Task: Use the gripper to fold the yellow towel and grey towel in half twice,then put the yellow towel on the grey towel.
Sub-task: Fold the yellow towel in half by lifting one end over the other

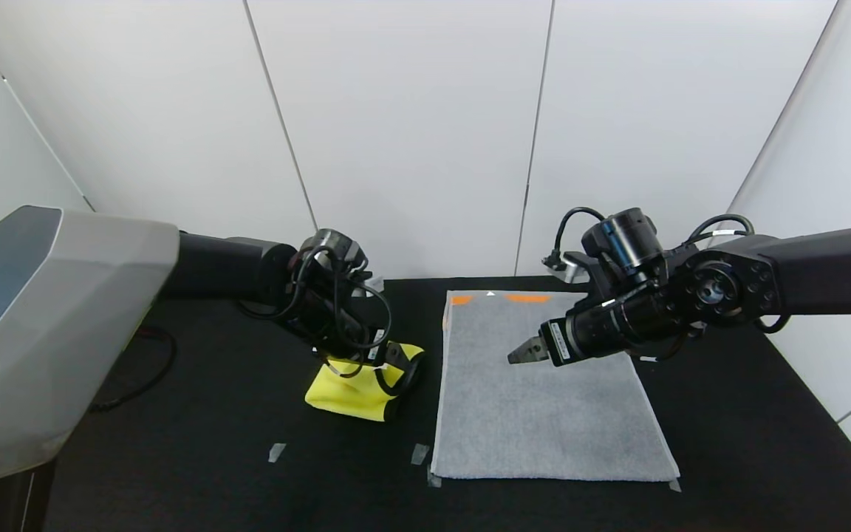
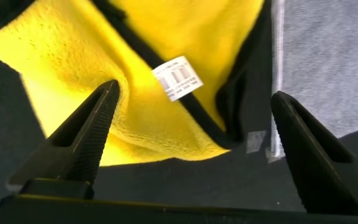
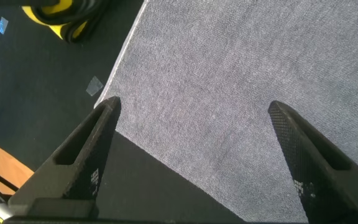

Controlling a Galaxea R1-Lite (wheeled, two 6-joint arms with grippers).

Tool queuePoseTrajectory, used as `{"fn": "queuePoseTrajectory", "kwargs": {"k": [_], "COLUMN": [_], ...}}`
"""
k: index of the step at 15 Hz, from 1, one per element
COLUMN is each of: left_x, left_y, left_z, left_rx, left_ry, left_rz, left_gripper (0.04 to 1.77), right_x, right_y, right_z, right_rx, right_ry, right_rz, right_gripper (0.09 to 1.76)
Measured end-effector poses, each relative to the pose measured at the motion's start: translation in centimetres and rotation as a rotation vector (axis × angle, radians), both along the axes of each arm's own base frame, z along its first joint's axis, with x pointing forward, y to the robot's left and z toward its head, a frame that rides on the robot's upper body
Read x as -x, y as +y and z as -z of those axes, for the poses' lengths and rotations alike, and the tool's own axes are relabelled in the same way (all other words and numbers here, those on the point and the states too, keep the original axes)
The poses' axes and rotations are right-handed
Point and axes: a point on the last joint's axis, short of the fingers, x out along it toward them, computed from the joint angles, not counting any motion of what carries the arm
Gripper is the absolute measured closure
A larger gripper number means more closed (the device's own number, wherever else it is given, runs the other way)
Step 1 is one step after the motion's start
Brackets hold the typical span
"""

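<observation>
Yellow plush cloth, the yellow towel (image 1: 355,390) lies bunched in a small folded heap on the black table (image 1: 211,443), toward its left-middle, just beside the left long edge of the grey towel (image 1: 544,399) but apart from it. Its thin black trim and a small white tag (image 2: 178,78) show in the left wrist view. The left claw (image 1: 388,373) hovers just above the heap with its fingers spread wide; one finger (image 2: 89,134) is above the yellow pile, the other hangs over the dark strip between the two towels.

Grey terry, the grey towel is spread flat and unfolded on the right-middle of the table, its orange-and-white band (image 1: 503,298) at the far end near the table's back edge. The right claw (image 1: 525,353) hovers above the towel's middle with its fingers spread apart, holding nothing.

Small bits of tape (image 1: 276,452) mark the table near the towels' front edge. White wall panels (image 1: 411,133) stand behind the table.
</observation>
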Motion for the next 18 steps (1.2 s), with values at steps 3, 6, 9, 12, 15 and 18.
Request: {"fn": "queuePoseTrajectory", "kwargs": {"k": [3, 6, 9, 12, 15, 18], "left_x": [-0.1, -0.2, -0.1, 0.0, 0.8, 1.8], "left_y": [-0.6, -1.3, -1.7, -1.8, -2.7, -3.8], "left_z": [0.3, 0.0, 0.0, -0.4, -1.9, -3.2], "left_rx": [0.044, 0.118, 0.131, 0.140, 0.147, 0.136], "left_ry": [0.016, 0.011, 0.009, 0.006, -0.030, -0.061], "left_rz": [0.025, 0.047, 0.059, 0.066, 0.091, 0.118], "left_gripper": [0.09, 0.09, 0.09, 0.09, 0.09, 0.09], "right_x": [0.0, 0.0, 0.0, 0.0, -0.1, -0.2], "right_y": [-0.1, -0.1, -0.2, -0.2, -0.6, -0.8], "right_z": [-0.2, -0.3, -0.3, -0.4, -0.6, -0.7], "right_rx": [-0.003, -0.003, -0.004, -0.004, 0.021, 0.033], "right_ry": [-0.005, -0.006, -0.008, -0.010, -0.029, -0.037], "right_rz": [0.001, 0.002, 0.004, 0.006, 0.041, 0.058], "right_gripper": [0.14, 0.14, 0.14, 0.14, 0.14, 0.14]}}
